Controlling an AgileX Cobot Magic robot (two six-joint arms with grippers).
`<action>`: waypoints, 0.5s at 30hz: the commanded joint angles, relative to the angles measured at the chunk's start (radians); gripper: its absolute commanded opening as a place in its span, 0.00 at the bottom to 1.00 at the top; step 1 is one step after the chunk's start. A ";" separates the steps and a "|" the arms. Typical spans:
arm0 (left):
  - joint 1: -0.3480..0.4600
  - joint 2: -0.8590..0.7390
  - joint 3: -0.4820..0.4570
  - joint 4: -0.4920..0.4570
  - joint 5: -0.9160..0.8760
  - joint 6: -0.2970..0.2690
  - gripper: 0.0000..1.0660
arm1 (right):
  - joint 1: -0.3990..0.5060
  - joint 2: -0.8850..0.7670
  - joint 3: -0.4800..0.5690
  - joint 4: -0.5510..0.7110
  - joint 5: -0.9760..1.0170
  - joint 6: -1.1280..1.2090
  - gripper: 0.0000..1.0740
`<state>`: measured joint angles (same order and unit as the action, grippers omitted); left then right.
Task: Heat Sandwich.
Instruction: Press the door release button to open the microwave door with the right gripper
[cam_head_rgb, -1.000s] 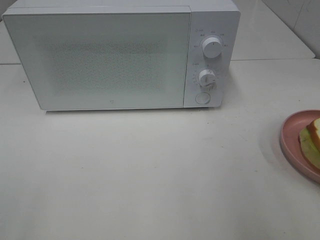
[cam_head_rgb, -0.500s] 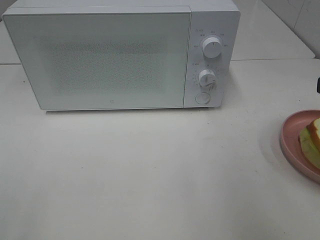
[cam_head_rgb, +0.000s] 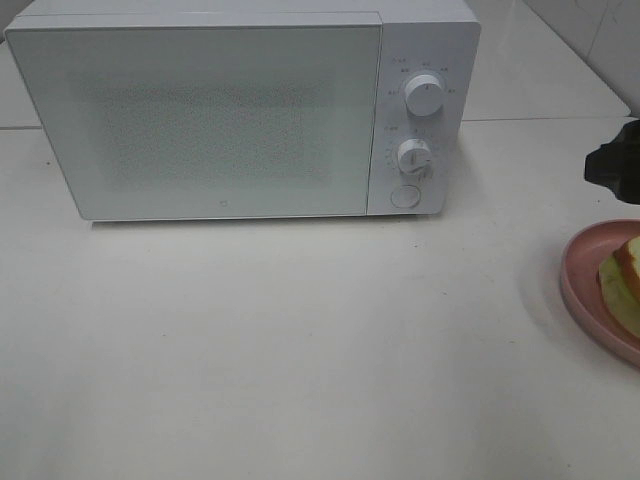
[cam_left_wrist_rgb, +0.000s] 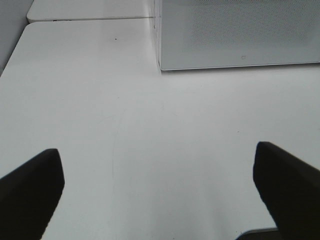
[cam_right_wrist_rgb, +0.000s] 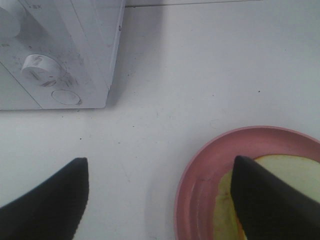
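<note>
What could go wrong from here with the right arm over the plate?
The right gripper, jaws open, hangs over the pink plate, one finger over the sandwich; closing there could squash the bread.
The microwave door is shut; lifting the plate first would likely leave it nowhere to go.
The plate is cut off in the high view, so a slip may go unseen.

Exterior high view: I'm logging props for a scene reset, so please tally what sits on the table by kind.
Microwave: 1
Pink plate: 1
Sandwich: 1
Total: 3
</note>
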<state>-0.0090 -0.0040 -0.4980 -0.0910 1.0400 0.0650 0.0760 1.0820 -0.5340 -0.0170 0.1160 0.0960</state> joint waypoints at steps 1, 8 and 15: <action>0.002 -0.026 0.003 0.000 -0.003 0.000 0.92 | -0.007 0.042 -0.006 0.001 -0.067 -0.002 0.70; 0.002 -0.026 0.003 0.000 -0.003 0.000 0.92 | -0.007 0.109 -0.006 0.001 -0.186 -0.002 0.70; 0.002 -0.026 0.003 0.000 -0.003 0.000 0.92 | -0.004 0.144 0.006 0.004 -0.302 -0.003 0.70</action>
<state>-0.0090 -0.0040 -0.4980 -0.0910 1.0400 0.0650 0.0760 1.2290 -0.5280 -0.0160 -0.1690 0.0960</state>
